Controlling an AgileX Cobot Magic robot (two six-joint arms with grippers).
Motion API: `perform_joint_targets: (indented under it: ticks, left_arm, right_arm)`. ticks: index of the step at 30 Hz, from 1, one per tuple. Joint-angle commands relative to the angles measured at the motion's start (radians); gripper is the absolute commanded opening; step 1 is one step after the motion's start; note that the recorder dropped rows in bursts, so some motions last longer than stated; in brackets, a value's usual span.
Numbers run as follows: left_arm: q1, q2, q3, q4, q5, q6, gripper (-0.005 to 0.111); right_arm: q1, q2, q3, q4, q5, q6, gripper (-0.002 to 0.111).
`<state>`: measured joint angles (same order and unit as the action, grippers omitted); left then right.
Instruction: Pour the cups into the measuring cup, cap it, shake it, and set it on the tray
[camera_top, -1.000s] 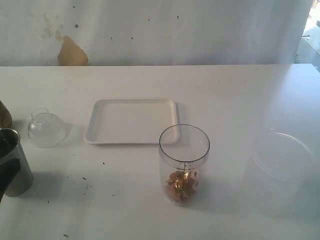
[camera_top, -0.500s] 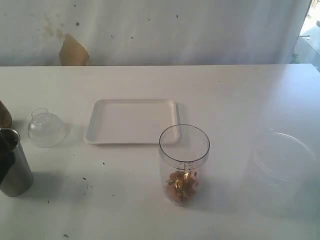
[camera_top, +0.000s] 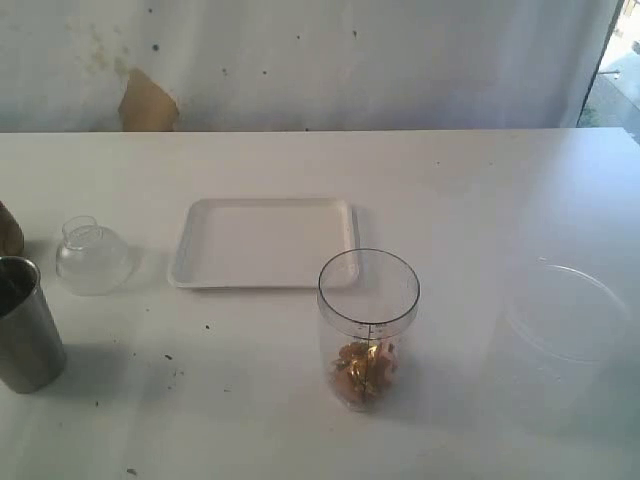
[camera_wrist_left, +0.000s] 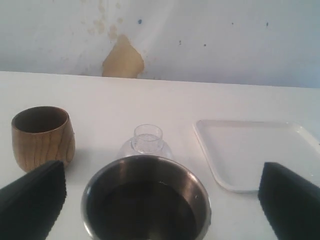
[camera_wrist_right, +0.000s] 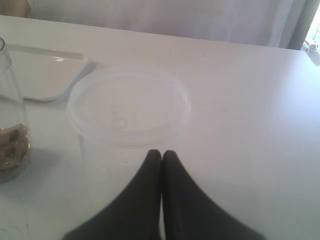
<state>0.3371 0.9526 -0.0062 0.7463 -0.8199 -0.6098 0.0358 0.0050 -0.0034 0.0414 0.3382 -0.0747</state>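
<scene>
In the exterior view the measuring cup (camera_top: 368, 325) stands upright on the white surface (camera_top: 480, 190), low and a little right of the frame's centre. Its mouth is open, and a small heap of golden-brown pieces (camera_top: 365, 368) lies at its bottom. The tray (camera_top: 262, 245) lies flat just above and to the left of it, near but not touching. The cap (camera_top: 92, 260) sits on the surface at mid-left, apart from the tray's left rim. The steel tumbler (camera_top: 27, 330) stands upright in the lower left. Above it only a sliver of the wooden cup (camera_top: 7, 230) shows, cut off by the frame's left edge. A wide clear container (camera_top: 565, 335) stands at the right, apart from the measuring cup. In the left wrist view the left gripper (camera_wrist_left: 161, 172) has its jaws released and spread wide, one on each side of the tumbler's rim, with a gap at both sides. The tumbler's inside looks dark, and I cannot tell what it holds. The wooden cup stands upright near it, with the cap just beyond the tumbler. In the right wrist view the right gripper (camera_wrist_right: 161, 159) has its jaws clenched together on nothing, close in front of the wide clear container.
</scene>
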Motion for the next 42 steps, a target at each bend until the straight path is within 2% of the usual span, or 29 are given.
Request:
perform_joint_targets:
  ticks: [1, 9, 16, 23, 26, 30, 33, 42]
  left_arm:
    - [-0.001, 0.001, 0.006, -0.016, 0.002, 0.006, 0.105]
    - [-0.001, 0.003, -0.005, -0.038, 0.007, 0.003, 0.105]
    - [-0.001, 0.003, -0.047, 0.048, -0.013, -0.101, 0.105]
    - [-0.001, 0.02, -0.066, 0.101, -0.048, -0.119, 0.105]
    - [-0.001, 0.061, -0.066, 0.108, -0.055, -0.099, 0.105]
    - [-0.001, 0.138, -0.066, 0.104, -0.133, -0.034, 0.105]
    - [-0.001, 0.194, -0.066, 0.032, -0.186, 0.008, 0.105]
    - [-0.001, 0.357, -0.066, -0.037, -0.345, 0.215, 0.105]
  right_arm:
    - [0.004, -0.005, 0.003, -0.005, -0.003, 0.0, 0.0]
    - [0.004, -0.005, 0.003, -0.005, -0.003, 0.0, 0.0]
    - [0.004, -0.005, 0.003, -0.005, -0.001, 0.0, 0.0]
    - [0.004, -0.005, 0.003, -0.005, -0.001, 0.0, 0.0]
    - [0.004, -0.005, 0.003, -0.005, -0.003, 0.0, 0.0]
    - [0.004, -0.005, 0.003, -0.005, -0.003, 0.0, 0.0]
    - [0.004, -0.005, 0.003, -0.005, -0.003, 0.0, 0.0]
    - [0.004, -0.005, 0.003, -0.005, -0.001, 0.0, 0.0]
